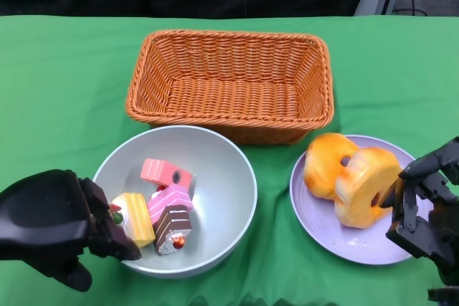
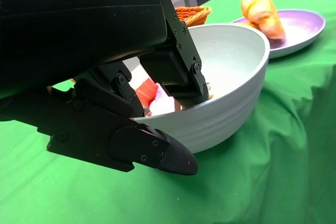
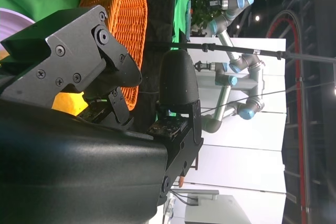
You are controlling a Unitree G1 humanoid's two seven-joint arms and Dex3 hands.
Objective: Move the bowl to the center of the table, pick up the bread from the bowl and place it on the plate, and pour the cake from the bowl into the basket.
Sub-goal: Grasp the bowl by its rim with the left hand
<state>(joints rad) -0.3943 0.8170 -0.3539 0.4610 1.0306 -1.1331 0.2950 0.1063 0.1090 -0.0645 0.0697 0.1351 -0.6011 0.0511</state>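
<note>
Cake pieces [image 1: 166,206] heaped toward 8 o'clock inside the bowl [image 1: 219,177], not yet poured. Parked near table centre, with the basket [image 1: 237,116] directly at 12 o'clock, its near wall just beside the bowl's far rim.

Clamped at the 8 o'clock rim by the left hand [image 1: 50,227]: fingers hooked inside, another part tucked under the outer wall, a pinch on one side only. Could slip or swing once lifted, with all the load hanging off a single edge. Could dump slices early onto the green cloth [image 1: 64,91] if tilted before clearing the basket's near wall. Might also clip that wall and shove the basket off toward 12. Calls for height first, tilt second.

Over at 3 o'clock, bread [image 1: 362,184] on the plate [image 1: 337,238]: two pieces, the nearer ring propped on edge against its partner. Right hand [image 1: 427,209] hard by the ring's 3 o'clock side, fingers curled close. Touching or actually gripping? Cannot tell from either view. Could topple or roll over the plate's rim if nudged on the way out.

Worth watching the folds in the cloth beside the bowl too: could snag a dragged base.
</note>
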